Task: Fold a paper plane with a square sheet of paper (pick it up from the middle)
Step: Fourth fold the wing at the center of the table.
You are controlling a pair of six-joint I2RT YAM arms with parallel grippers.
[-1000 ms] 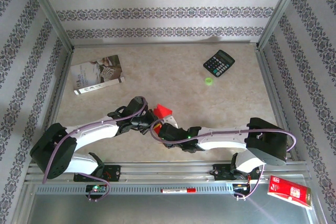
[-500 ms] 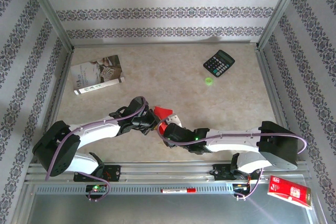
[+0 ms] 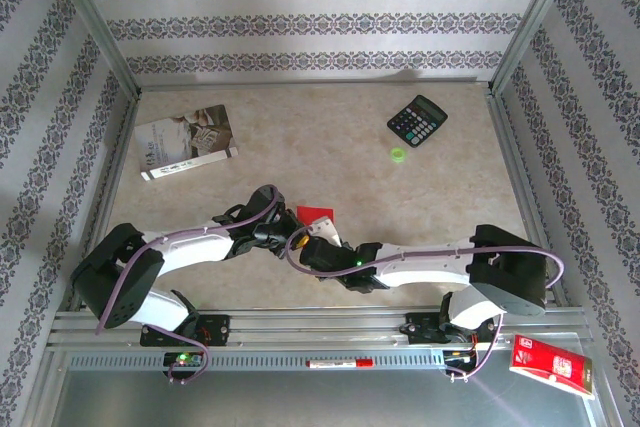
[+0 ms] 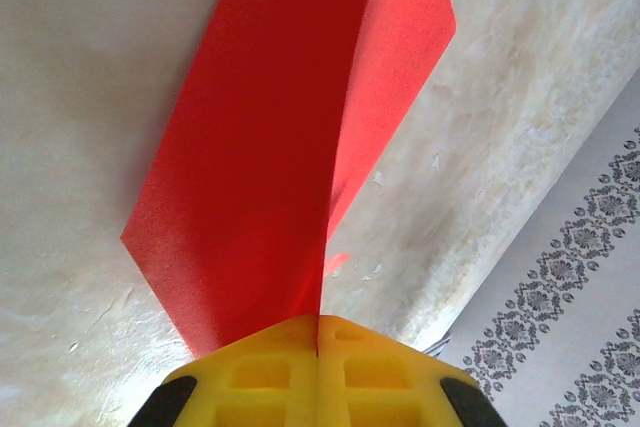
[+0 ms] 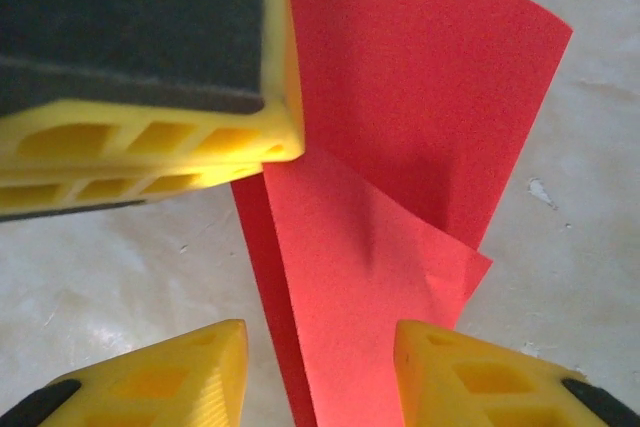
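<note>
Robot lab test cell; aluminium frame (image 3: 95, 19) holding wallpapered panels (image 3: 320, 17).

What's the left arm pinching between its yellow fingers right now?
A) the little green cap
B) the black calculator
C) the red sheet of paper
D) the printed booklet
C: in the left wrist view the left arm's fingers are shut together on the edge of the red sheet of paper, which fans out from between them.

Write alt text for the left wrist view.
The left gripper, yellow and shut at the bottom edge, pinches a folded red paper sheet that stretches away over the pale marbled table. A patterned wall shows at lower right.
</note>
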